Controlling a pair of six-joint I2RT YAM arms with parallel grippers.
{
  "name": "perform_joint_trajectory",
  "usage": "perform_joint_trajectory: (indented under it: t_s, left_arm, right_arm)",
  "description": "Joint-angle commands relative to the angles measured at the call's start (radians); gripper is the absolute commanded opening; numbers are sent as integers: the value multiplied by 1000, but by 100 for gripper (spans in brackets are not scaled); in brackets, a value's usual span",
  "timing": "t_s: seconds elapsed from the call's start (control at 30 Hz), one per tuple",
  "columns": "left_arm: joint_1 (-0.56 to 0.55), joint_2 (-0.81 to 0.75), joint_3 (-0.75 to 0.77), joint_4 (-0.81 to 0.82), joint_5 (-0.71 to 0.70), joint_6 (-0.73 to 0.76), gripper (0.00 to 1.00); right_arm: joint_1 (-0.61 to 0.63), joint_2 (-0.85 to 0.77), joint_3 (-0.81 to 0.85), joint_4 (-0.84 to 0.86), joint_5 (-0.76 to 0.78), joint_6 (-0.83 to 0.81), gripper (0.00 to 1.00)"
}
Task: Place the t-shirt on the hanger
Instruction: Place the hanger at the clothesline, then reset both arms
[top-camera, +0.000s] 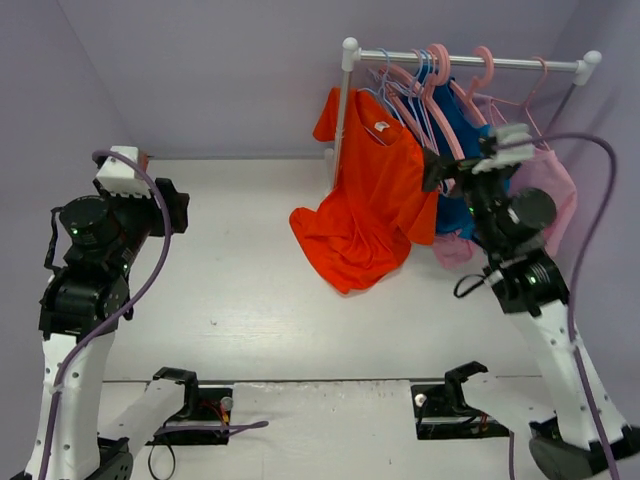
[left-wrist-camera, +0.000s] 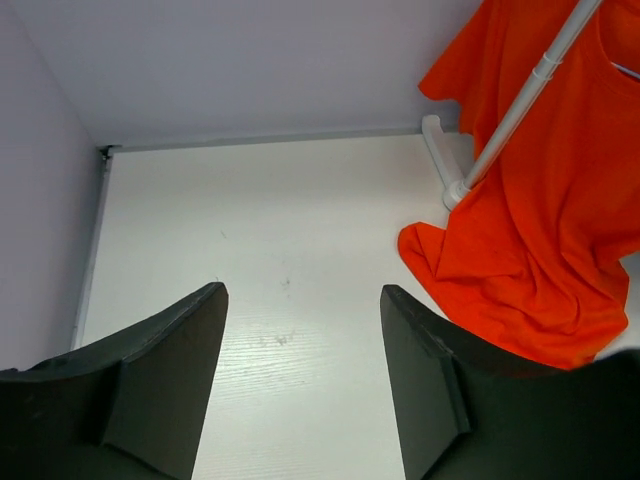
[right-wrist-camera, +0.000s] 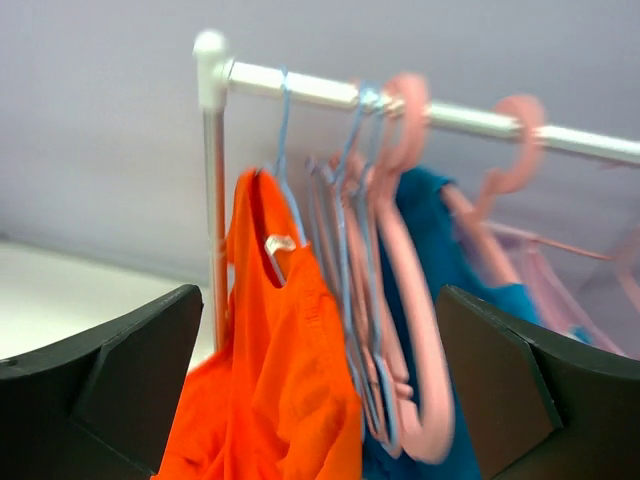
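Garment position: the t-shirt (top-camera: 375, 195) hangs from the hanger (right-wrist-camera: 283, 120) at the left end of the rail (top-camera: 500, 63), beside the upright post (top-camera: 343, 120); its lower hem lies bunched on the table (top-camera: 250, 290).
Left fingers: the left fingers (left-wrist-camera: 165, 350) are spread apart with nothing between them, well away from the cloth, over bare table.
Right fingers: the right fingers (right-wrist-camera: 130, 360) stand wide apart and empty, facing the rail near the garment.
Seating doubt: the neck with its white label sits around the hook, but the right wrist view is blurred and I cannot tell whether both shoulders rest on the frame.
Risk, slipping off: the cloth hangs slanted; if one shoulder is only half on, the weight of the pooled hem could drag it off the thin frame.
Risk, snagging: the right fingers are close to the cloth, the pink hangers (top-camera: 438, 60) and the blue shirt (top-camera: 462, 120); a careless retreat could catch fabric or a hook.
Risk, unhooking: the hook looks slim, so a sideways knock might lift it off.
Safe course: likely straight back, clear of the rail.
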Motion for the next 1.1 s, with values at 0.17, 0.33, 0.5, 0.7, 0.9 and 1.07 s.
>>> perform_joint_trajectory:
  t_s: [0.17, 0.33, 0.5, 0.7, 0.9, 1.07]
  left_arm:
    - [-80, -109, -73, -2, -226, 44, 71]
    - [-118, -154, -163, 0, -308, 29, 71]
    - [-119, -172, -205, 4, -290, -7, 71]
    - [-119, -150, -243, 10, -278, -5, 72]
    - [-118, -156, -268, 60, -294, -12, 72]
    - [-118, -129, -270, 81, -286, -30, 72]
  right_arm:
    - [-2, -402, -257, -58, 208, 15, 100]
    - [-2, -511, -341, -202, 270, 105, 100]
    - [-2, -523, -371, -245, 306, 126, 100]
    - [-2, -483, -363, -257, 316, 164, 100]
    - [-3, -480, -366, -260, 330, 193, 100]
    - [-2, -477, -354, -263, 334, 194, 100]
